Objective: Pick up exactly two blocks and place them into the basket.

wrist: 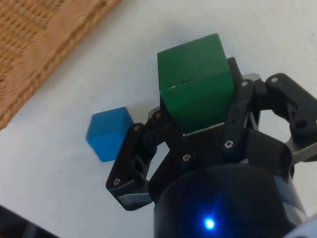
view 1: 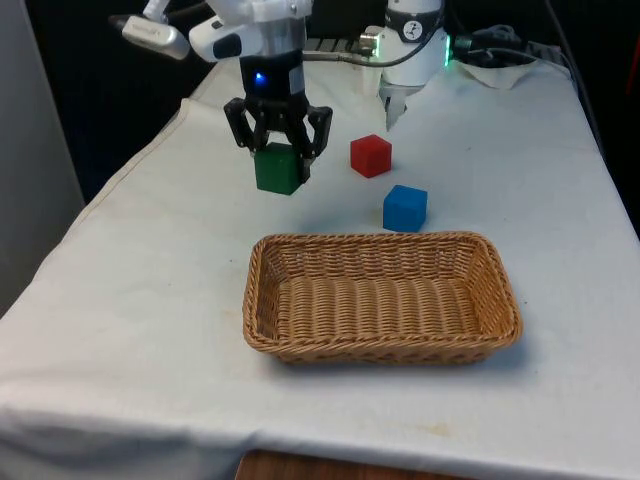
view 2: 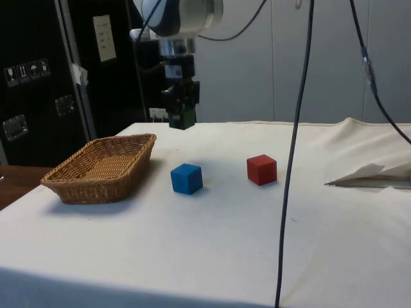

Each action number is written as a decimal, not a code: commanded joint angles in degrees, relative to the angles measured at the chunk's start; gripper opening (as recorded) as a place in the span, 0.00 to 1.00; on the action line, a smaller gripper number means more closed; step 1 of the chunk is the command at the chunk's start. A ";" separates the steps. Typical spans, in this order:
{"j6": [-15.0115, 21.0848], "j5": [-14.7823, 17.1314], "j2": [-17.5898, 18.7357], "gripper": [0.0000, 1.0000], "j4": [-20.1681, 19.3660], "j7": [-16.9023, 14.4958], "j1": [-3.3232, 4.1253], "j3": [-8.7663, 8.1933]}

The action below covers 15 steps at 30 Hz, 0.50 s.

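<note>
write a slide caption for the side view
Gripper lifts green block above the table, beside the basket; blue block and red block wait.

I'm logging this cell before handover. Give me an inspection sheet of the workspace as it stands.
Surface: table under a white cloth, wrinkled at the robot's end.
Job's things: green block held in the air; red block and blue block on the cloth; basket holds nothing.
Clutter: nothing seen.
Gripper: gripper shut on the green block, above the cloth beside the basket.
Cables: black cables hang in the side view.
Surroundings: dark cabinets.
</note>
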 commanded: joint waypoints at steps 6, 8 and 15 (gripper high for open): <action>-3.15 -0.63 -0.11 0.04 3.27 1.43 0.86 -0.29; -3.90 -0.69 0.00 0.04 4.30 1.89 1.09 -0.17; -5.67 -0.86 0.46 0.04 7.56 3.61 1.49 0.69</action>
